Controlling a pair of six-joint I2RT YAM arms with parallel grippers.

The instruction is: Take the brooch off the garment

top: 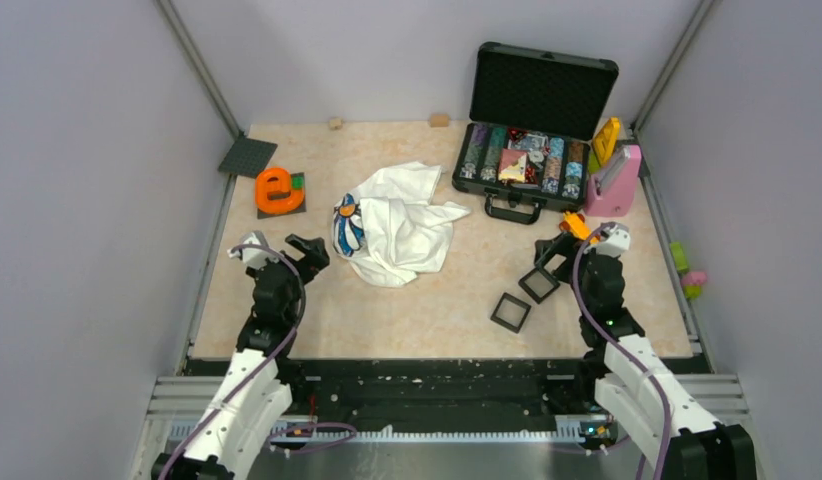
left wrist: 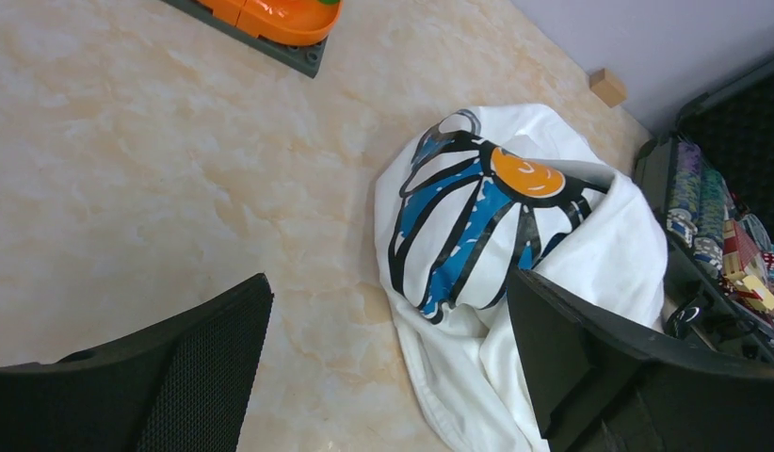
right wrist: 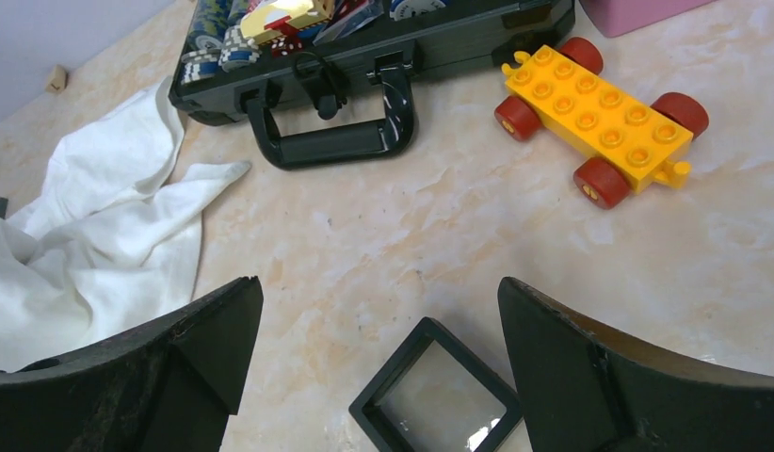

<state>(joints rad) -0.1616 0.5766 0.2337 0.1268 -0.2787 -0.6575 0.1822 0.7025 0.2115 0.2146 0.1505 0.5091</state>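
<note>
While the left tool (top: 312, 252) gapes — garment (top: 402, 235) just beyond.

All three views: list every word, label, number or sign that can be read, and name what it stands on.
No printed text is legible in any view.
"e": only the shape of the orange piece near the left wall, not print.
Chips in the black case: markings too small to read.
Coloured pieces among them: blurred.
T-shirt: flower print only, no lettering shows.
</note>
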